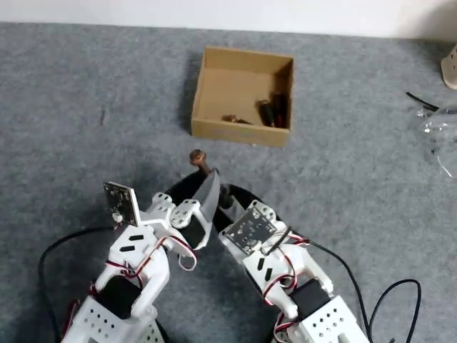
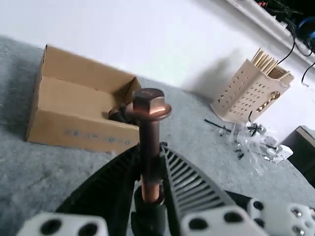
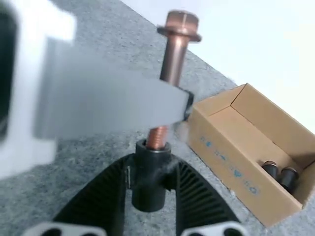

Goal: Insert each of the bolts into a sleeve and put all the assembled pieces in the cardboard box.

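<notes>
The left gripper [image 2: 151, 152] clamps the coppery, hex-flanged bolt [image 2: 149, 123] by its shank. The right gripper [image 3: 150, 167] pinches the black tubular sleeve [image 3: 147, 192] — the bolt's tip is hidden inside it. At 12 o'clock the cardboard box [image 1: 239, 133] holds dark assembled pieces [image 1: 270, 112] — count unclear.

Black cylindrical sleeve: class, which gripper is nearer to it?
Right. The right gripper is shut on the black cylindrical sleeve; the left gripper clamps the copper-coloured metal bolt sticking out of it.

Carpet [image 1: 300, 179] open up to cardboard box [image 1: 239, 133] — wall beyond it.
</notes>
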Robot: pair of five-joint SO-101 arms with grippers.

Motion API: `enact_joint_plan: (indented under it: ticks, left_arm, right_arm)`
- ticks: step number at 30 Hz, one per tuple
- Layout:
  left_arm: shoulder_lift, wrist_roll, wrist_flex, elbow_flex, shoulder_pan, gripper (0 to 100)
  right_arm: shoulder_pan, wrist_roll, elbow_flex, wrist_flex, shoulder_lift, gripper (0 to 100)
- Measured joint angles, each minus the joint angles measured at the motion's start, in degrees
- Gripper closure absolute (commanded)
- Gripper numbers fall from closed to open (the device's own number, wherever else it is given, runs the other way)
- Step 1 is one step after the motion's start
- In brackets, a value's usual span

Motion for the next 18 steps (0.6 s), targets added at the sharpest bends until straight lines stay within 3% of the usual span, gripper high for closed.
enact_joint_plan:
  ticks: [8,15,18]
  left_arm:
    - [-0.97,0.62,11.96,0.00,3.08,99]
    - [-0.97,-2.11,13.71,0.00,5.27,99]
    - [-0.97,-2.64,13.80,0.00,3.52,92]
  right_arm:
    - [-0.09,0.26,0.09,0.26,0.26,99.3]
    - [-0.09,0.26,0.09,0.26,0.35,99.3]
    - [-0.09,0.26,0.09,0.26,0.35,99.3]
